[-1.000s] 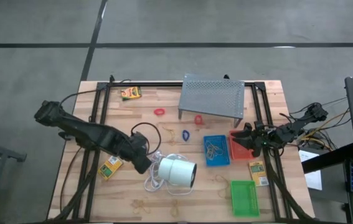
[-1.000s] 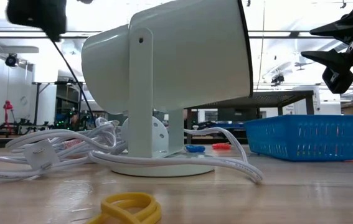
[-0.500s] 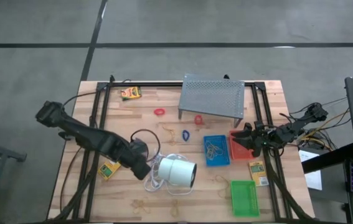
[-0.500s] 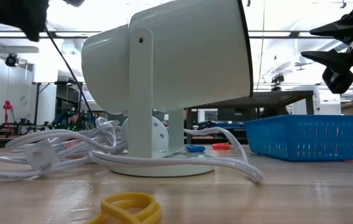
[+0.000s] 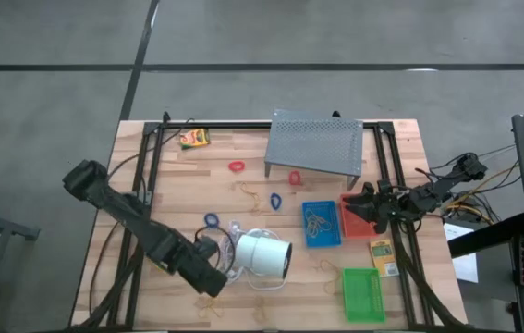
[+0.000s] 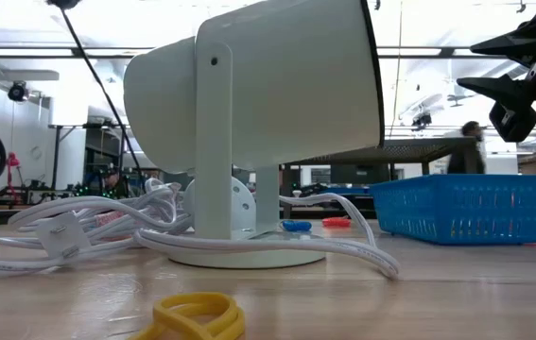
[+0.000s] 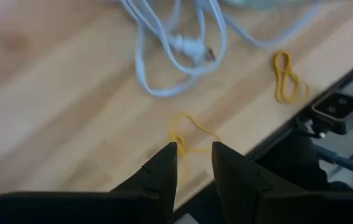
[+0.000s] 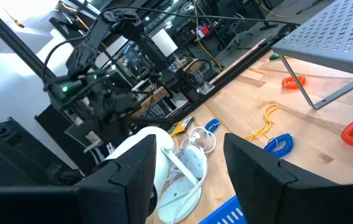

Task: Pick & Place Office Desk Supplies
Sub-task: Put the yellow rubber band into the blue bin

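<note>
My left gripper (image 7: 193, 149) hangs over the table's near edge (image 5: 213, 285), left of the white cylinder (image 5: 262, 254). It points steeply down, its fingers a narrow gap apart with nothing between them. A tan rubber band (image 7: 185, 134) lies flat on the wood just beyond the fingertips, and another (image 7: 288, 78) lies farther along. My right gripper (image 8: 188, 180) waits open above the red tray (image 5: 356, 215) at the right. A blue tray (image 5: 321, 224) holds rubber bands. A green tray (image 5: 362, 294), two yellow boxes (image 5: 194, 138) (image 5: 383, 256), red loops (image 5: 236, 166) and blue loops (image 5: 211, 220) lie on the table.
The white cylinder's cord (image 7: 176, 43) lies in loops close to my left gripper. The grey perforated stand (image 5: 315, 143) stands at the far middle. The table's near edge and a small dark camera (image 7: 335, 112) sit just beyond the rubber bands. A person (image 6: 466, 151) shows in the room behind.
My left gripper has swung from beside the cylinder's far left toward the table's near edge, sinking and rolling as it went. It has left the low view. A blue loop by the cord, covered by the arm before, now shows. My right arm kept still.
</note>
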Action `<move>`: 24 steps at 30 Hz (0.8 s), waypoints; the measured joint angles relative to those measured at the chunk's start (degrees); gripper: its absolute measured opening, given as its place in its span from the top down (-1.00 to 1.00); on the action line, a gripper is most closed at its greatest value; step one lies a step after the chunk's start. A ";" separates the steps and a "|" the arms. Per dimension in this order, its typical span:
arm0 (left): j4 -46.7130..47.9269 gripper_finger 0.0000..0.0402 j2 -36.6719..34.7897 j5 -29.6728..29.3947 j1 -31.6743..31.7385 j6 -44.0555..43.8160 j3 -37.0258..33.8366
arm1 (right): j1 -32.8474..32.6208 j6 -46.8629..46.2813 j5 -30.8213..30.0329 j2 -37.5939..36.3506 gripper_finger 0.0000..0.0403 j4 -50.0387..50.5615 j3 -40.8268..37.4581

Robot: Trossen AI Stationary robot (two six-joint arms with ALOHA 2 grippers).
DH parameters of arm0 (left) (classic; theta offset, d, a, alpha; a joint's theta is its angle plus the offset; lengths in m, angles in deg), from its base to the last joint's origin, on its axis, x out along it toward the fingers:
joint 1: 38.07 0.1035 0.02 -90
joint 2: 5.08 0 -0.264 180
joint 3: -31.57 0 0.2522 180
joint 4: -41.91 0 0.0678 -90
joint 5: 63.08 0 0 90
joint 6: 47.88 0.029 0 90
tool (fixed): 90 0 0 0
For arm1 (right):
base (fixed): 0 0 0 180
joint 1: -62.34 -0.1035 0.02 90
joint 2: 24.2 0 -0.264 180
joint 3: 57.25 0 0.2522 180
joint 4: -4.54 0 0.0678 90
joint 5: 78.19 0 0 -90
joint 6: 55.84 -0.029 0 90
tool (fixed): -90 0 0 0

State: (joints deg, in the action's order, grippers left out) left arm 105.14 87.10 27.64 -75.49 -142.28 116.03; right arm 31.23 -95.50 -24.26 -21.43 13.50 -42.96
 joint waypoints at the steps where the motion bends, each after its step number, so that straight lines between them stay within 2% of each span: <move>1: -0.94 0.48 0.67 0.08 -0.57 -1.18 0.00 | 0.02 0.00 0.00 0.00 0.08 0.00 0.00; 12: -5.93 0.48 7.44 1.03 -3.88 -12.13 0.00 | 0.02 0.02 0.02 0.00 0.08 0.00 0.00; 18: -8.95 0.48 10.56 1.42 -3.86 -11.89 0.00 | 0.02 0.02 0.00 -0.02 0.08 0.00 0.00; 24: -12.23 0.48 14.25 5.98 -3.83 -11.77 0.00 | 0.02 0.00 0.00 -0.02 0.08 0.00 0.02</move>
State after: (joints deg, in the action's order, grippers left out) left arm 92.91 101.36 33.62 -79.32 -154.05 116.03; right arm 31.25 -95.50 -24.26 -21.46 13.50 -42.94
